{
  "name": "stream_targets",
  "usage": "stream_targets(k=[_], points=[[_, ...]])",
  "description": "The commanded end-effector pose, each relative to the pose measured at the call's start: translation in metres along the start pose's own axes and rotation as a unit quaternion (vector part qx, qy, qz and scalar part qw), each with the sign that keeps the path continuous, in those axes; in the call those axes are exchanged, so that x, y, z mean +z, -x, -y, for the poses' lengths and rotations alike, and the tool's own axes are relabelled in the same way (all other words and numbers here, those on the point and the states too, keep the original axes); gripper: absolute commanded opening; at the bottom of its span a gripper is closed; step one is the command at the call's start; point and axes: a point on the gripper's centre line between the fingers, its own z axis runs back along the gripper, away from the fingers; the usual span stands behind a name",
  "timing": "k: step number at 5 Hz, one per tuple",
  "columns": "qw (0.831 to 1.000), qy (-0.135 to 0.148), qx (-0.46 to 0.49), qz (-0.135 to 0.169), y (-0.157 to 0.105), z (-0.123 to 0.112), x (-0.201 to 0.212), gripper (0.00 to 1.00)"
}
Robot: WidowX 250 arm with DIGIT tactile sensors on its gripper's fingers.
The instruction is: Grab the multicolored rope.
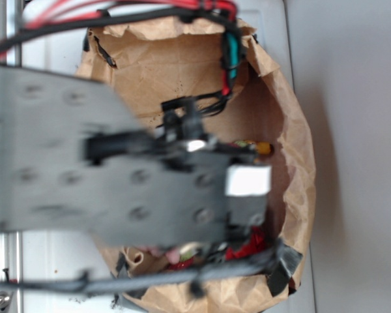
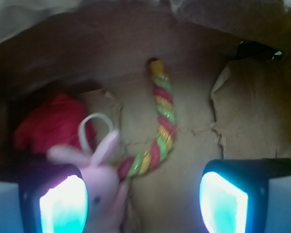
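Down inside the crumpled brown paper bag [image 2: 242, 111] we go, and the wrist view lays it all out. The thick twisted cotton rope in red, yellow, light green and pink [image 2: 161, 127] lies on the bag floor in the centre of the frame, running from an upper tip near the top middle and hooking down to the lower left. Nothing holds it: the rope is untouched and the grab is not yet made.

The gripper [image 2: 144, 196] hangs above with its jaws spread wide, one glowing pad [image 2: 63, 204] at the lower left, the other at the lower right, and bare paper between them. The rope's lower curl sits just above that gap, nearer the left pad.

Trouble spot: the pink plush bunny [image 2: 104, 187] lies right beside the left pad, touching the rope's lower end. A bunched red cloth [image 2: 51, 121] fills the middle left, further off.

The exterior view shows mainly the blurred grey arm [image 1: 117, 176] reaching into the bag, with most of the rope hidden beneath it.

My read: approach done, descent and closing left, and the claw looks to need a nudge toward the upper part of the frame to straddle rope, not bunny.
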Motion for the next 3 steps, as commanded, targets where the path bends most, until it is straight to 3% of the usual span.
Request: stream_targets(k=[1, 3], points=[[0.999, -0.011, 0.016, 0.036, -0.035, -0.023, -0.007, 1.0], [0.999, 0.006, 0.035, 0.027, -0.05, -0.014, -0.032, 1.0]])
